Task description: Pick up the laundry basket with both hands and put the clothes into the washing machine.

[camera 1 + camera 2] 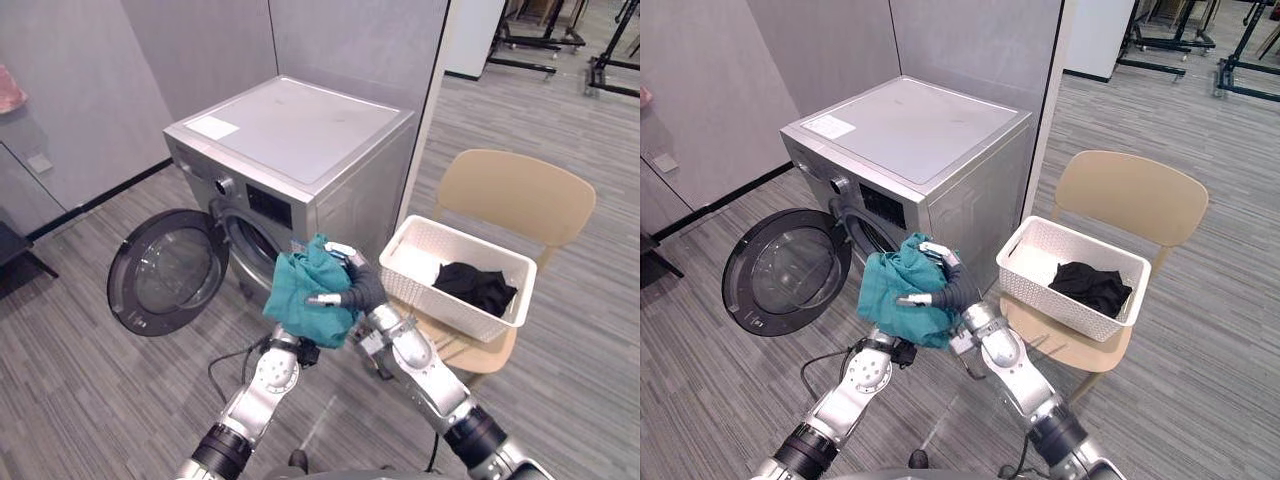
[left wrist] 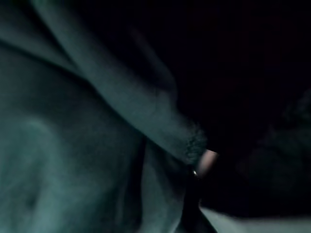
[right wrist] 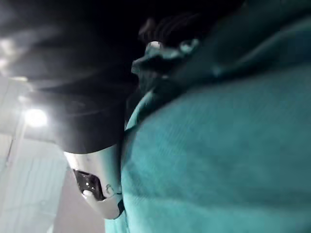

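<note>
Teal cloth point(image 1: 305, 292) bunched up in front of the washer's mouth, right hand point(image 1: 362, 285) on it with thumb and fingers spread open against the fabric, left hand point(image 1: 297, 350) tucked under the cloth from below, fingers hidden so can't tell if they grip. Just behind, round door point(image 1: 165, 270) hangs wide open on the robot's left of the silver washer point(image 1: 290, 130). Off to the right, white basket point(image 1: 450, 306) sits on a tan chair point(image 1: 515, 190), black garment point(image 1: 475, 285) inside, well apart from both hands.
</note>
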Motion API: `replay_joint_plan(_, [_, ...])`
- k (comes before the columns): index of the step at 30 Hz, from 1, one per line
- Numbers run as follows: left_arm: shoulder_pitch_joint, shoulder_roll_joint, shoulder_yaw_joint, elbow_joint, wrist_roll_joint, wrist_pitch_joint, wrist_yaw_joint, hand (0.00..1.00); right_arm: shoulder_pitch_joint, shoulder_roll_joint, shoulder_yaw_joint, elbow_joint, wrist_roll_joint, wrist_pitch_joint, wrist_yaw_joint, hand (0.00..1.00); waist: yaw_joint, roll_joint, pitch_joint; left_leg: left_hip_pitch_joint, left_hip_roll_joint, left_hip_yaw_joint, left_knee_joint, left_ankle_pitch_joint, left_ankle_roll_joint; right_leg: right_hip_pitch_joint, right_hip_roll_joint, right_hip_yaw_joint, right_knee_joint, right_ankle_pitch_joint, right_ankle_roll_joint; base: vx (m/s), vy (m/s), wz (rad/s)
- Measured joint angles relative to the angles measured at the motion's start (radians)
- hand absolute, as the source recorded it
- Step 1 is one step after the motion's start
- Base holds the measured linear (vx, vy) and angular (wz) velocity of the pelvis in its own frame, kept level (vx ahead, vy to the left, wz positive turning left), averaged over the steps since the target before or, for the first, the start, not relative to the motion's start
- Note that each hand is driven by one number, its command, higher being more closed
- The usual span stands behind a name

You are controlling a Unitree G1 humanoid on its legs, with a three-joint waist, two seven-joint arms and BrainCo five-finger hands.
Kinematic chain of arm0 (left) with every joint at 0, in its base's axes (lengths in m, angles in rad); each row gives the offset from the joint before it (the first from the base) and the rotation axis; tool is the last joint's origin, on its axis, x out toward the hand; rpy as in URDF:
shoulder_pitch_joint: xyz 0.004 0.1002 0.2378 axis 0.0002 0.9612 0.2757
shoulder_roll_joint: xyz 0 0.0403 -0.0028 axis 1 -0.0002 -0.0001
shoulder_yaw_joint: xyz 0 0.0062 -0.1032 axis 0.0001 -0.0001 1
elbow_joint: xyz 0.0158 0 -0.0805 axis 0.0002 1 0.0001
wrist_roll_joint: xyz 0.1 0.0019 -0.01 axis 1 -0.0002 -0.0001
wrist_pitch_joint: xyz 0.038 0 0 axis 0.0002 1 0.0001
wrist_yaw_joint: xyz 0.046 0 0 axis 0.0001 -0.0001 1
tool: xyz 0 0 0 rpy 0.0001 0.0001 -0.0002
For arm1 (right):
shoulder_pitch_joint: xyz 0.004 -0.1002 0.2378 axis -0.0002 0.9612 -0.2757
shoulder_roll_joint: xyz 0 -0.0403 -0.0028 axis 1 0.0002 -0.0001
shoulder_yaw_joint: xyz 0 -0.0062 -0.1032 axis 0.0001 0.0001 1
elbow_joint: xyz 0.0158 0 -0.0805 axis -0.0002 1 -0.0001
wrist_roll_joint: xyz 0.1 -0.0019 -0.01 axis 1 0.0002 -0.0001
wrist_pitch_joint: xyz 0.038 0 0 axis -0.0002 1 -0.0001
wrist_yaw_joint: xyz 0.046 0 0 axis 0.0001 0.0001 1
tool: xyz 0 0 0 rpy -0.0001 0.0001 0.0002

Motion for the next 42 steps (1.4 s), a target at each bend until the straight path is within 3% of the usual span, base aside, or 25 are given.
replay_joint_plan(7, [0.154, -0.039, 0.140, -0.003, -0.044, -0.009, -0.020, 1.00, 0.238, -0.011, -0.239, 0.012, -0.197, 0.024, -0.047, 0.00, -0.001, -0.002, 0.001, 0.006, 0.000, 0.009, -0.005, -0.001, 0.000, -0.002, 0.002, 0.008, 0.003, -0.006, 0.007, 0.01, 0.001, -0.04])
replay_joint_plan(10, [0.214, -0.035, 0.199, -0.002, -0.061, -0.009, -0.036, 1.00, 0.288, -0.022, -0.309, 0.083, -0.225, 0.031, -0.054, 0.00, -0.003, -0.005, 0.004, -0.007, 0.000, -0.001, -0.019, 0.000, -0.002, -0.008, 0.006, -0.003, -0.001, -0.008, 0.011, -0.02, -0.004, 0.09])
replay_joint_plan(14, [0.235, -0.034, 0.231, 0.053, -0.080, -0.010, -0.060, 1.00, 0.290, -0.019, -0.350, 0.302, -0.255, 0.045, -0.053, 0.00, 0.001, -0.013, 0.016, -0.091, -0.012, -0.084, 0.005, 0.013, -0.013, -0.050, -0.014, -0.102, 0.049, -0.047, 0.015, -0.02, -0.018, 0.66])
replay_joint_plan(15, [0.232, -0.036, 0.234, 0.075, -0.084, -0.010, -0.068, 1.00, 0.272, -0.018, -0.349, 0.376, -0.270, 0.055, -0.053, 0.00, 0.002, -0.016, 0.027, -0.119, -0.021, -0.105, 0.020, 0.019, -0.004, -0.071, -0.031, -0.139, 0.091, -0.072, 0.015, -0.05, -0.017, 1.08])
replay_joint_plan(17, [0.232, -0.039, 0.237, 0.102, -0.088, -0.003, -0.079, 1.00, 0.242, -0.013, -0.351, 0.501, -0.299, 0.078, -0.059, 0.00, -0.002, -0.025, 0.036, -0.157, -0.028, -0.042, 0.016, -0.016, 0.115, -0.089, -0.070, -0.221, 0.130, -0.103, 0.024, 0.00, 0.007, 1.31])
replay_joint_plan(18, [0.229, -0.052, 0.246, 0.112, -0.089, 0.000, -0.083, 1.00, 0.222, -0.006, -0.360, 0.579, -0.317, 0.095, -0.073, 0.00, -0.001, -0.040, 0.045, -0.171, -0.029, 0.091, 0.000, -0.065, 0.192, -0.089, -0.114, -0.283, 0.124, -0.103, 0.022, 0.12, 0.076, 1.72])
replay_joint_plan(19, [0.224, -0.073, 0.255, 0.112, -0.100, 0.000, -0.083, 1.00, 0.198, -0.010, -0.373, 0.634, -0.324, 0.103, -0.079, 0.00, -0.001, -0.041, 0.065, -0.190, -0.019, 0.232, 0.024, -0.059, 0.182, -0.087, -0.146, -0.330, 0.137, -0.108, 0.025, 0.14, 0.106, 1.68])
replay_joint_plan(20, [0.224, -0.082, 0.255, 0.112, -0.109, 0.000, -0.083, 1.00, 0.189, -0.013, -0.385, 0.651, -0.327, 0.108, -0.081, 0.00, 0.003, -0.026, 0.067, -0.190, -0.010, 0.314, 0.039, -0.050, 0.180, -0.087, -0.158, -0.355, 0.148, -0.113, 0.031, 0.18, 0.161, 1.51])
replay_joint_plan(21, [0.235, -0.100, 0.257, 0.114, -0.119, 0.001, -0.084, 1.00, 0.176, -0.026, -0.388, 0.671, -0.331, 0.118, -0.084, 0.00, 0.002, -0.008, 0.068, -0.191, 0.015, 0.482, 0.070, -0.013, 0.193, -0.084, -0.176, -0.417, 0.187, -0.127, 0.044, 0.23, 0.191, 1.32])
replay_joint_plan(22, [0.232, -0.102, 0.259, 0.116, -0.119, 0.001, -0.086, 1.00, 0.167, -0.020, -0.388, 0.691, -0.331, 0.119, -0.084, 0.00, -0.001, -0.007, 0.071, -0.184, 0.016, 0.530, 0.071, 0.041, 0.142, -0.080, -0.202, -0.449, 0.220, -0.147, 0.059, 0.25, 0.174, 1.28])
replay_joint_plan(23, [0.228, -0.102, 0.259, 0.118, -0.119, 0.002, -0.093, 1.00, 0.155, -0.015, -0.388, 0.698, -0.331, 0.122, -0.083, 0.00, -0.001, -0.008, 0.072, -0.187, 0.004, 0.540, 0.072, 0.042, 0.141, -0.071, -0.215, -0.465, 0.223, -0.146, 0.059, 0.21, 0.145, 1.10])
replay_joint_plan(25, [0.228, -0.093, 0.258, 0.124, -0.119, 0.001, -0.103, 1.00, 0.144, 0.012, -0.386, 0.699, -0.331, 0.122, -0.083, 0.00, -0.001, -0.033, 0.087, -0.181, -0.028, 0.523, 0.074, 0.040, 0.142, -0.026, -0.234, -0.499, 0.205, -0.144, 0.074, 0.14, 0.073, 0.86])
replay_joint_plan(26, [0.230, -0.088, 0.260, 0.125, -0.120, 0.001, -0.106, 1.00, 0.137, 0.039, -0.385, 0.699, -0.333, 0.121, -0.080, 0.00, -0.001, -0.060, 0.098, -0.179, -0.046, 0.505, 0.089, 0.025, 0.141, 0.005, -0.245, -0.517, 0.192, -0.143, 0.088, 0.16, 0.052, 0.79])
replay_joint_plan(28, [0.239, -0.079, 0.259, 0.125, -0.119, 0.002, -0.124, 1.00, 0.134, 0.069, -0.385, 0.700, -0.333, 0.122, -0.079, 0.00, 0.001, -0.080, 0.106, -0.179, -0.055, 0.484, 0.140, -0.056, 0.128, 0.042, -0.266, -0.545, 0.212, -0.151, 0.120, 0.19, 0.111, 0.65])
replay_joint_plan(29, [0.253, -0.080, 0.258, 0.127, -0.119, 0.007, -0.140, 1.00, 0.132, 0.075, -0.386, 0.700, -0.334, 0.127, -0.079, 0.00, 0.000, -0.085, 0.108, -0.177, -0.068, 0.468, 0.181, -0.100, 0.132, 0.039, -0.317, -0.544, 0.310, -0.163, 0.137, 0.24, 0.240, 0.50])
replay_joint_plan(30, [0.271, -0.081, 0.254, 0.128, -0.119, 0.013, -0.145, 1.00, 0.140, 0.072, -0.386, 0.699, -0.340, 0.137, -0.079, 0.00, -0.006, -0.083, 0.108, -0.155, -0.091, 0.440, 0.196, -0.139, 0.140, 0.012, -0.393, -0.514, 0.481, -0.155, 0.115, 0.25, 0.270, 0.50])
replay_joint_plan(31, [0.275, -0.081, 0.252, 0.128, -0.119, 0.017, -0.145, 1.00, 0.147, 0.070, -0.386, 0.698, -0.342, 0.138, -0.079, 0.00, -0.008, -0.081, 0.110, -0.140, -0.102, 0.422, 0.198, -0.155, 0.143, -0.018, -0.426, -0.470, 0.572, -0.142, 0.071, 0.24, 0.236, 0.61])
replay_joint_plan(32, [0.277, -0.075, 0.250, 0.128, -0.118, 0.020, -0.144, 1.00, 0.160, 0.072, -0.385, 0.698, -0.343, 0.139, -0.079, 0.00, -0.027, -0.075, 0.114, -0.118, -0.104, 0.384, 0.213, -0.190, 0.145, -0.096, -0.431, -0.297, 0.727, -0.128, 0.010, 0.27, 0.178, 0.77])
replay_joint_plan(33, [0.275, -0.063, 0.251, 0.129, -0.117, 0.020, -0.141, 1.00, 0.170, 0.080, -0.385, 0.693, -0.342, 0.139, -0.077, 0.00, -0.046, -0.071, 0.120, -0.086, -0.103, 0.345, 0.210, -0.204, 0.144, -0.164, -0.368, -0.149, 0.805, -0.187, 0.052, 0.28, 0.143, 0.85])
replay_joint_plan(35, [0.277, -0.042, 0.250, 0.129, -0.117, 0.020, -0.140, 1.00, 0.195, 0.083, -0.385, 0.688, -0.341, 0.138, -0.077, 0.00, -0.065, -0.059, 0.130, -0.023, -0.105, 0.318, 0.182, -0.212, 0.139, -0.235, -0.293, -0.063, 0.813, -0.244, 0.063, 0.32, 0.088, 0.69])
replay_joint_plan(38, [0.257, -0.031, 0.246, 0.134, -0.117, 0.019, -0.142, 1.00, 0.203, 0.081, -0.384, 0.685, -0.339, 0.137, -0.077, 0.00, -0.088, -0.057, 0.138, 0.058, -0.111, 0.285, 0.138, -0.225, 0.116, -0.373, -0.221, -0.091, 0.661, -0.252, 0.052, 0.34, 0.040, 0.44])
replay_joint_plan(39, [0.236, -0.031, 0.242, 0.148, -0.116, 0.019, -0.143, 1.00, 0.200, 0.080, -0.384, 0.685, -0.339, 0.137, -0.077, 0.00, -0.096, -0.055, 0.149, 0.075, -0.109, 0.270, 0.136, -0.231, 0.105, -0.396, -0.205, -0.112, 0.575, -0.233, 0.058, 0.45, -0.029, 0.59])
replay_joint_plan(41, [0.217, -0.031, 0.236, 0.160, -0.114, 0.019, -0.156, 1.00, 0.204, 0.082, -0.381, 0.684, -0.339, 0.137, -0.074, 0.00, -0.109, -0.062, 0.149, 0.115, -0.107, 0.257, 0.136, -0.258, 0.059, -0.422, -0.152, -0.142, 0.362, -0.100, 0.029, 0.47, -0.086, 0.50])
replay_joint_plan(42, [0.218, -0.024, 0.225, 0.161, -0.114, 0.019, -0.164, 1.00, 0.216, 0.082, -0.381, 0.683, -0.340, 0.137, -0.074, 0.00, -0.109, -0.082, 0.141, 0.142, -0.117, 0.251, 0.139, -0.271, 0.037, -0.419, -0.146, -0.154, 0.314, -0.028, -0.002, 0.50, -0.144, 0.52])
